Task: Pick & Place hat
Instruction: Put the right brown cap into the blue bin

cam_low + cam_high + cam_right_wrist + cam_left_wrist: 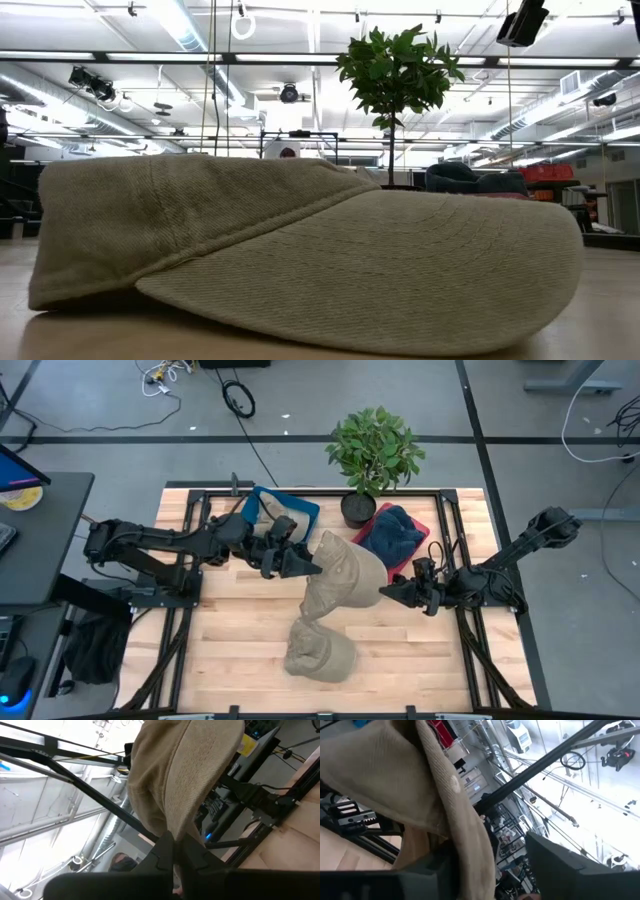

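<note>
A khaki hat (345, 575) is held up above the table's middle between my two grippers. My left gripper (312, 568) is at its left side, open, with the hat's cloth (465, 820) running between the fingers. My right gripper (383, 592) is at the hat's right edge, shut on it. A second khaki hat (320, 652) lies flat on the table toward the near edge. It fills the low view (300, 260), which shows neither gripper. My left gripper is open around the held hat's left edge (470, 850). The cloth lies against the inner side of one finger (432, 867), and a gap shows between it and the other finger (555, 865). My right gripper pinches the hat's right edge (172, 827) between its two fingers, coming roughly level from the table's right. The cloth bunches into a narrow fold where it enters the fingers. The hat is lifted off the table and spreads away from them.
A potted plant (372, 455) stands at the far edge. To its right a blue hat (392, 532) lies on a red tray. A blue tray (285, 505) with something khaki in it sits at the far left, behind my left arm. Bare wood shows on the near left and near right.
</note>
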### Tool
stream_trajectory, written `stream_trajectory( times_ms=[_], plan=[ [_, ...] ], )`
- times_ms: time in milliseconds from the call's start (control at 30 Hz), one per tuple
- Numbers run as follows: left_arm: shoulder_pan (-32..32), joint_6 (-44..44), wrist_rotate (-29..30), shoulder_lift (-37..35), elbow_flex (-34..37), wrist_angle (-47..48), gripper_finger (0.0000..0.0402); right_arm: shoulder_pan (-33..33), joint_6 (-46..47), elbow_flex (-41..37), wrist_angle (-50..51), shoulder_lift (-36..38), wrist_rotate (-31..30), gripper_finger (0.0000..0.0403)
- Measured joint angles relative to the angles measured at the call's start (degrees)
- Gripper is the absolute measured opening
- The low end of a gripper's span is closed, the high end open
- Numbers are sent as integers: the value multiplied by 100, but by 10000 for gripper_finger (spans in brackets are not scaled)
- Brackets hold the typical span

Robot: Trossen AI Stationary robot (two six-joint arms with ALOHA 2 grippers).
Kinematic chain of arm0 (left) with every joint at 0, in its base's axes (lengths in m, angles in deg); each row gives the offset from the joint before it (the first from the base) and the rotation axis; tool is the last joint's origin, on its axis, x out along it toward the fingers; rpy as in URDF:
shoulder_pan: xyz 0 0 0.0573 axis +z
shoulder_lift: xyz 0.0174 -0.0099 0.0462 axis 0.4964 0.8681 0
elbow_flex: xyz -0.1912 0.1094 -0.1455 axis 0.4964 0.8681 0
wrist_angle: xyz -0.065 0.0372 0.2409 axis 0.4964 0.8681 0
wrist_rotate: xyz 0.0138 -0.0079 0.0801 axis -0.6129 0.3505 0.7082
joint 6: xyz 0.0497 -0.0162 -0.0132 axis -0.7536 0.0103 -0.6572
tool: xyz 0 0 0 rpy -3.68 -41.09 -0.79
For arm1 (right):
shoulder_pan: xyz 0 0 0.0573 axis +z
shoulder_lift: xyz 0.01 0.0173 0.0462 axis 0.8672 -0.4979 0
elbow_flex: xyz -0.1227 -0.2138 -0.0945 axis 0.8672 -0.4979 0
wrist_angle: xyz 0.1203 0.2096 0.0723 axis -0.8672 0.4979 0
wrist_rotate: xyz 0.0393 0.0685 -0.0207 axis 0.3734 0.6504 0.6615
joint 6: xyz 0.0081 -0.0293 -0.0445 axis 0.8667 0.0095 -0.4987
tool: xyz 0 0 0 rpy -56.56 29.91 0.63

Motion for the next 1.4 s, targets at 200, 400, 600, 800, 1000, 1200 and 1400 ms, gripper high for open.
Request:
stream_trajectory(
  times_ms=[200,400,600,800,1000,1200,1400],
  plan=[
    [0,-157,-27,0,0,303,118,0,0,0,13,0,-4,4],
    [37,-429,28,0,0,351,15,0,0,0,23,0,-15,4],
    [138,-360,-245,0,0,349,8,0,173,0,22,2,27,26],
    [180,-337,-602,0,0,350,7,24,671,0,20,1,456,134],
    [336,-331,-905,0,0,349,7,92,983,2,17,2,867,238],
    [617,-326,-1287,-39,0,351,7,241,1315,2,17,1,1178,288],
    [1023,-190,-1755,-67,-2,492,6,472,1377,2,116,2,1185,293]
  ],
)
